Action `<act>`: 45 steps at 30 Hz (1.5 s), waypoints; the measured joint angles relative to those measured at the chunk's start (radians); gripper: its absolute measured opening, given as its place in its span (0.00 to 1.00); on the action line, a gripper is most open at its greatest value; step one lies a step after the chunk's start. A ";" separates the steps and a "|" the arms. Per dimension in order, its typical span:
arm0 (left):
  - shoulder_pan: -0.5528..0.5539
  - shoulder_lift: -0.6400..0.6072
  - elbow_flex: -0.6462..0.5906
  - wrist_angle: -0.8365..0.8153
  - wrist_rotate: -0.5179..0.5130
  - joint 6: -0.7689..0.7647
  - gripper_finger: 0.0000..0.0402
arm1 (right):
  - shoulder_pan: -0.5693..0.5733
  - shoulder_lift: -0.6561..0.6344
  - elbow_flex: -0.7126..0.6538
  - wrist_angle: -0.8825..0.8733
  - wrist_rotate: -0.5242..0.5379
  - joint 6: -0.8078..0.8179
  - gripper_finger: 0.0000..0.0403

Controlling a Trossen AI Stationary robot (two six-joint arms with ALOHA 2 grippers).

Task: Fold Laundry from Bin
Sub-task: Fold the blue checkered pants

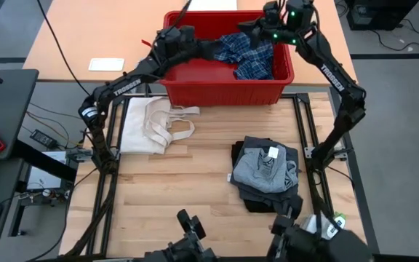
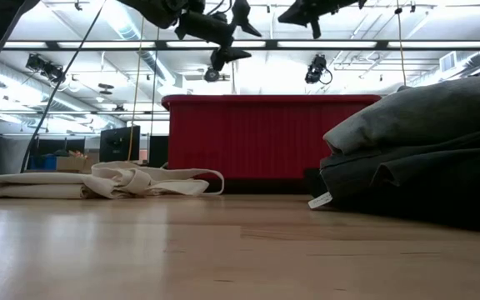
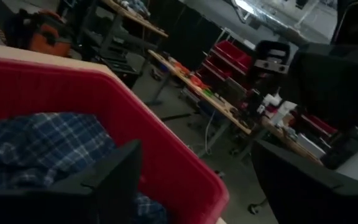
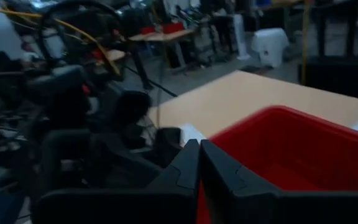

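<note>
The plaid shirt (image 1: 249, 54) lies in the bin (image 1: 224, 91) – left pincer (image 1: 211, 48) above it, fingers spread; right pincer (image 1: 257, 25) over the bin's far rim, pressed together. Best descend squarely and pinch one cloth layer – avoid the wall.

Blue-and-white plaid shirt (image 3: 39, 146) inside red bin (image 3: 160, 155), left end effector (image 3: 194, 186) fingers spread
</note>
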 joint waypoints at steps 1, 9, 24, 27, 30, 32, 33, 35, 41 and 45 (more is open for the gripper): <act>0.009 -0.005 0.000 -0.008 0.001 -0.001 0.74 | -0.006 0.018 0.036 -0.030 0.000 -0.004 0.06; 0.026 -0.020 0.000 -0.014 0.016 0.061 0.64 | -0.036 0.160 0.349 -0.238 0.027 -0.050 0.03; 0.073 -0.175 0.000 -0.225 0.030 0.275 0.54 | -0.067 0.332 0.344 -0.226 0.082 -0.186 0.08; 0.092 -0.222 0.000 -0.329 -0.006 0.365 0.53 | -0.079 0.386 0.344 -0.249 0.091 -0.223 0.11; 0.111 -0.248 0.001 -0.417 -0.010 0.402 0.52 | -0.089 0.433 0.344 -0.291 0.136 -0.268 0.20; 0.118 -0.251 0.001 -0.474 -0.011 0.404 0.52 | -0.097 0.465 0.344 -0.331 0.194 -0.294 0.29; 0.121 -0.251 0.001 -0.499 -0.011 0.403 0.52 | -0.100 0.484 0.344 -0.352 0.219 -0.301 0.34; 0.122 -0.248 0.000 -0.534 -0.011 0.391 0.52 | -0.108 0.524 0.344 -0.396 0.270 -0.315 0.44; 0.115 -0.210 0.000 -0.541 -0.025 0.374 0.52 | -0.144 0.631 0.343 -0.458 0.424 -0.369 0.73; 0.116 -0.193 0.000 -0.527 -0.029 0.324 0.52 | -0.151 0.665 0.344 -0.419 0.571 -0.420 0.91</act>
